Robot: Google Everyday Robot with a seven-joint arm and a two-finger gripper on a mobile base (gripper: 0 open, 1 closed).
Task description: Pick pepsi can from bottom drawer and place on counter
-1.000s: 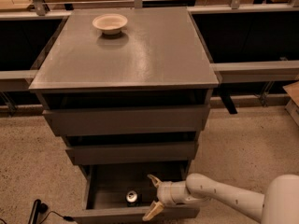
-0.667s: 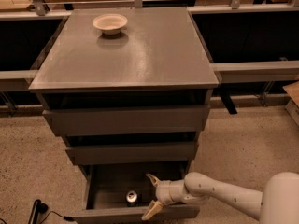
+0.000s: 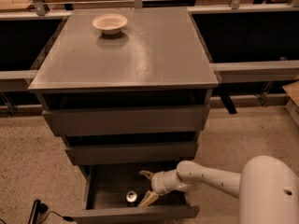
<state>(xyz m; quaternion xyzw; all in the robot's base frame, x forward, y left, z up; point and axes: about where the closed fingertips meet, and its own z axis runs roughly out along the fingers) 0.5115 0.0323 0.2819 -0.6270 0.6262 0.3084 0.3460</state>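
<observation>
**Operator:** Where is the can?

**Spotter:** The pepsi can point(image 3: 131, 197) stands upright on the floor of the open bottom drawer point(image 3: 135, 214), close behind the front panel, silver top up.

**Operator:** And my gripper?

**Spotter:** Your gripper point(image 3: 146, 186) is inside the drawer, just beside the can. Its fingers point(image 3: 149, 199) are spread apart and hold nothing. The lower one is very near the can, but I cannot tell if it touches.

**Operator:** How do I take it?

**Spotter:** I'd say ease toward the can until it sits squarely between both fingers, then close. Stay below the middle drawer point(image 3: 131, 152), draw it out, and set it on the counter point(image 3: 140, 55), away from the bowl point(image 3: 110, 23) at the back of that surface.
</observation>
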